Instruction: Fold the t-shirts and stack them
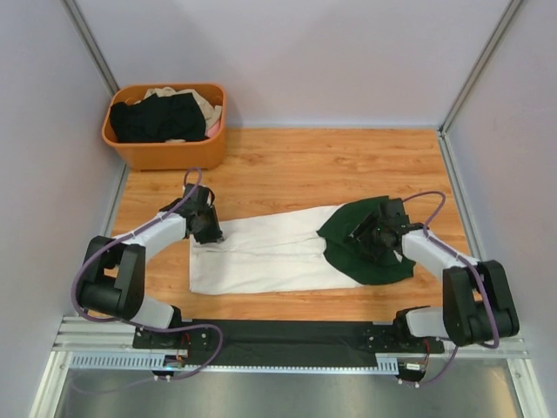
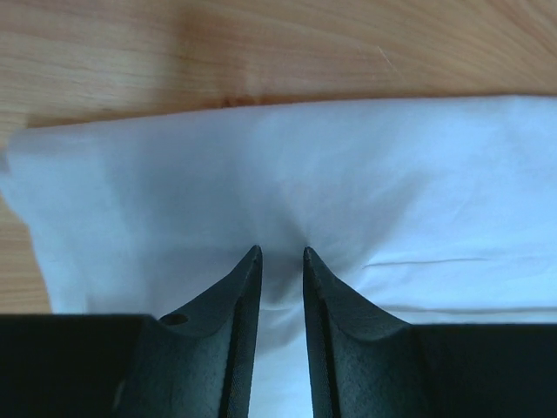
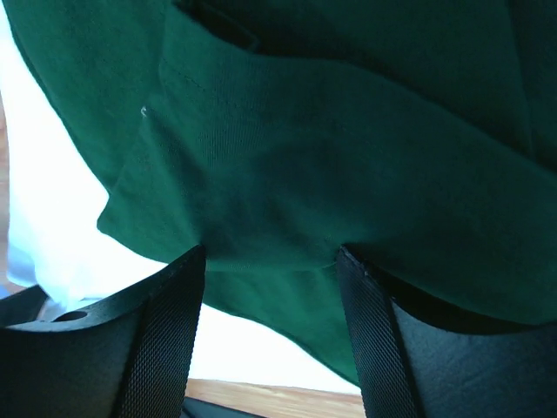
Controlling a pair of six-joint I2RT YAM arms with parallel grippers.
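A wooden table is spread with the white t-shirt, which is laid flat and lengthwise between the two pincers. It seems to have been narrowed into a long band already, so that only the crosswise folds are left. Its plain white end lies under the left pincer; its dark green part, sleeves and collar gathered in a rumpled heap, lies under the right pincer. No print is shown on the upturned side.

Well beyond the left pincer an orange basket is set at the far corner, and a black shirt and a beige shirt are kept in it, presumably for later turns.

The left pincer is brought nearly closed: a small pucker of white cloth is pinched between its jaws, and creases are drawn toward them. This hold is judged a grasp for lifting that end over. The right pincer is spread wide, with green cloth lying loose between its jaws and nothing clamped.
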